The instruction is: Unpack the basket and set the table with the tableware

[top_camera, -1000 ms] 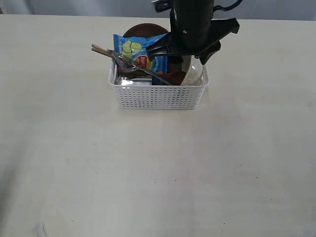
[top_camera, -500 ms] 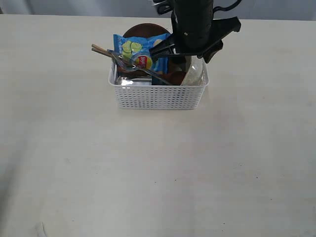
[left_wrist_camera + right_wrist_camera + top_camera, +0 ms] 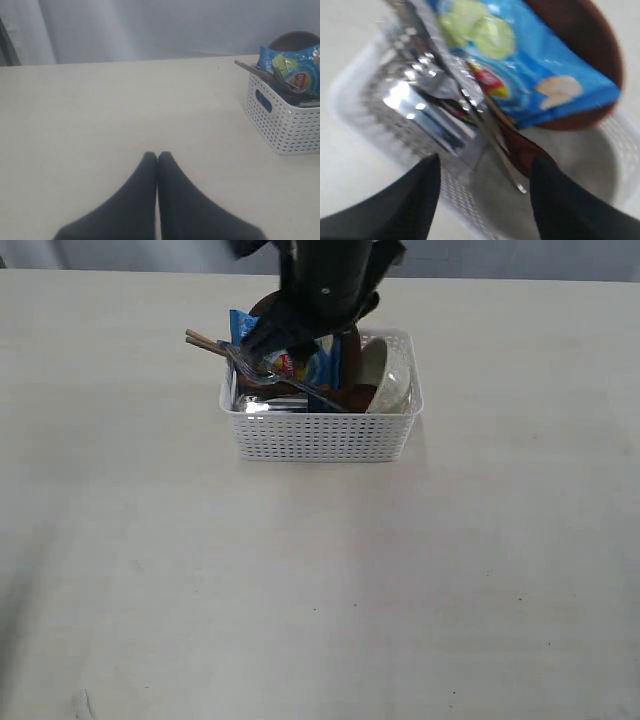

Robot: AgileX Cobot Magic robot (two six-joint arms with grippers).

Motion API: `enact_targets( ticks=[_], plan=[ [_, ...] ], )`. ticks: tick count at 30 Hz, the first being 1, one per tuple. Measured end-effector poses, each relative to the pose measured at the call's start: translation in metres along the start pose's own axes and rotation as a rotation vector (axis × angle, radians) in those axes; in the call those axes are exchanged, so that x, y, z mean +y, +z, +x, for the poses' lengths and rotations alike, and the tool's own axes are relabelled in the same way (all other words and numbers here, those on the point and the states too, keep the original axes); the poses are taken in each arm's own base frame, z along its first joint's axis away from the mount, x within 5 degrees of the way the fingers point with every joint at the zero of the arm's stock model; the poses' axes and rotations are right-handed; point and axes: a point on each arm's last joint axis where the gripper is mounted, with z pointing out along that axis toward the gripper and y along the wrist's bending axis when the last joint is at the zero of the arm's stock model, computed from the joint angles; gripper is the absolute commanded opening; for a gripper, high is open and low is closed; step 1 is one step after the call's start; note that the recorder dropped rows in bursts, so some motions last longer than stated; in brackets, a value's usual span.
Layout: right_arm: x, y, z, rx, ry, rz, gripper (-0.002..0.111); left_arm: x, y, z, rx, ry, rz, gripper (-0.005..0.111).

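White lattice basket (image 3: 320, 435) on cream counter (image 3: 320, 590), still packed: fork (image 3: 290, 383) and chopsticks (image 3: 203, 341) slanting over the rim, bowl (image 3: 388, 375) at one end, chip bag (image 3: 305, 362) against dark plate (image 3: 590, 50). Open, empty right claw (image 3: 486, 160) directly above basket, fork handle running lengthwise between its fingers, below them. Closed, empty left claw (image 3: 157, 159) well above bare counter, well apart from basket. Right arm nearer; probably a fork pick.

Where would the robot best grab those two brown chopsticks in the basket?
Probably near their free ends: the chopsticks lean out over the basket's left rim in the exterior view, clear of the chip bag. Coming down from above there, with the gripper closing across both sticks, looks easiest.
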Motion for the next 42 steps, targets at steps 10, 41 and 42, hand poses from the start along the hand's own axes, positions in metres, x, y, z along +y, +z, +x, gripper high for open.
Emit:
enact_targets(
  ticks=[10,41,42],
  plan=[
    [0.037,0.043,-0.004,0.022,-0.226,0.011,0.052,0.000,0.000,0.000,0.000,0.000,0.000,0.000],
    [0.031,0.034,-0.010,-0.032,-0.296,0.051,0.025,0.000,0.000,0.000,0.002,0.000,0.000,0.000],
    [0.033,0.033,-0.009,-0.029,-0.301,0.024,0.036,0.000,0.000,0.000,0.002,0.000,0.000,0.000]
  ],
)
